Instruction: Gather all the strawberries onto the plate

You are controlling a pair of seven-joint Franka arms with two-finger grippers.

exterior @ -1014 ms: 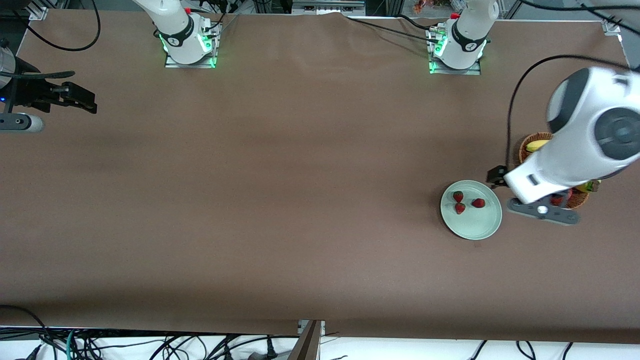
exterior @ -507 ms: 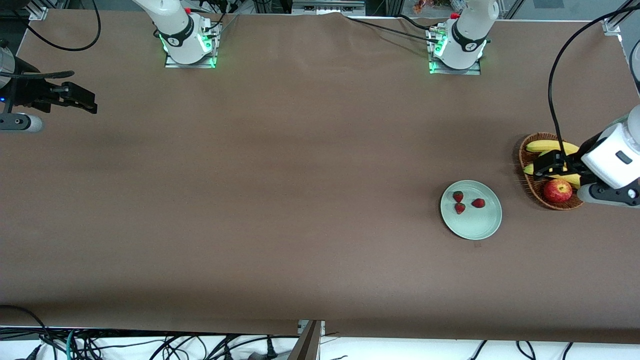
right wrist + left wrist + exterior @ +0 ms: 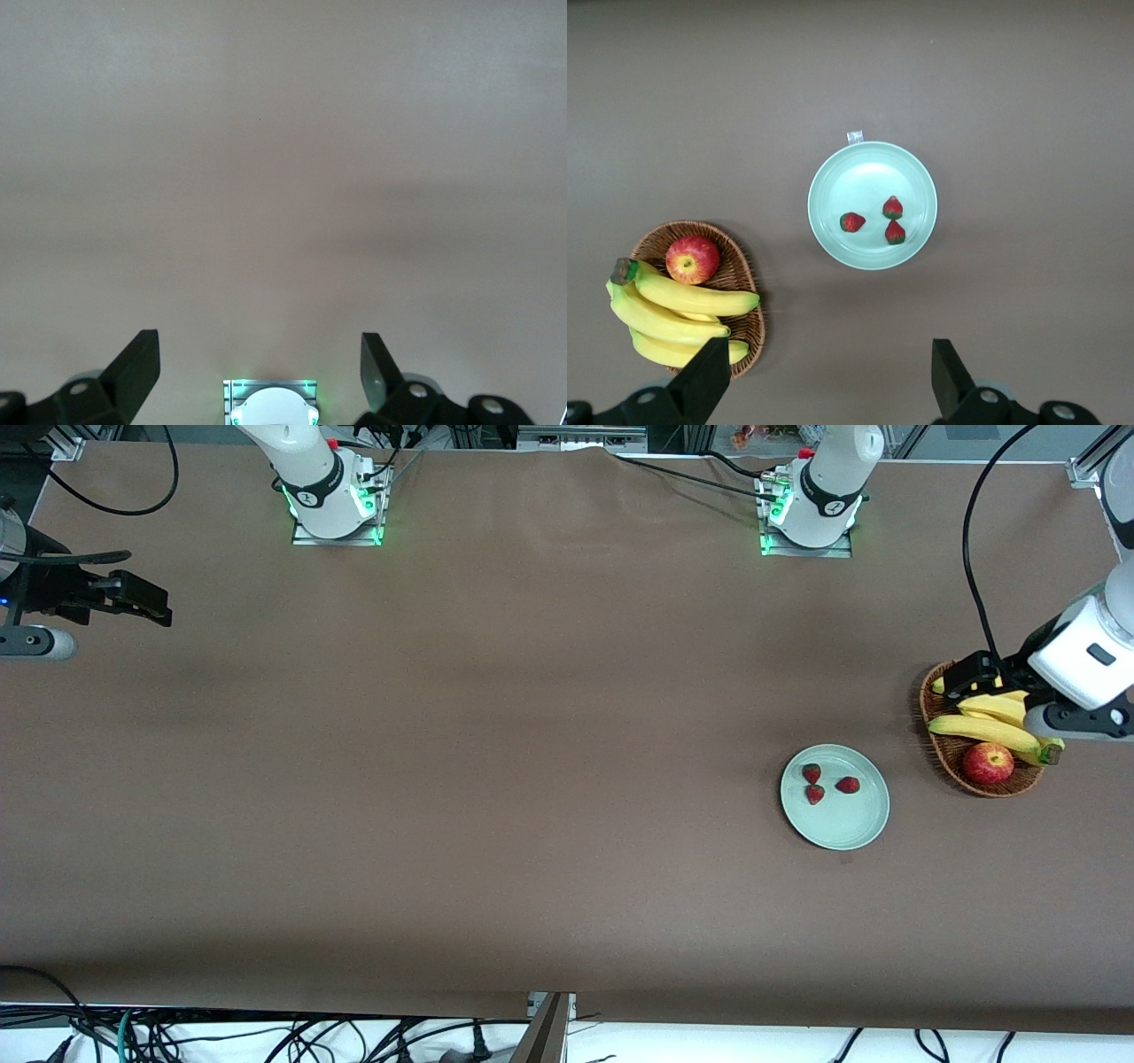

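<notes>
Three strawberries (image 3: 811,773) (image 3: 815,794) (image 3: 848,784) lie on the pale mint-green plate (image 3: 846,824), toward the left arm's end of the table. The left wrist view shows the same strawberries (image 3: 852,221) (image 3: 893,207) (image 3: 896,232) on the plate (image 3: 868,173). My left gripper (image 3: 957,682) is open and empty, up in the air over the basket's rim, well apart from the plate. In its wrist view the left gripper (image 3: 828,390) holds nothing. My right gripper (image 3: 155,607) waits open and empty at the right arm's end of the table, and it also shows in the right wrist view (image 3: 260,372).
A brown woven basket (image 3: 939,757) stands beside the plate, toward the left arm's end. It holds a red apple (image 3: 988,763) and yellow bananas (image 3: 988,731). The basket (image 3: 744,328), apple (image 3: 692,258) and bananas (image 3: 682,301) also show in the left wrist view. A small tag (image 3: 855,137) lies by the plate's rim.
My left arm has swung away from beside the plate and now hangs over the basket's rim. The strawberries, plate and right arm have not moved.
</notes>
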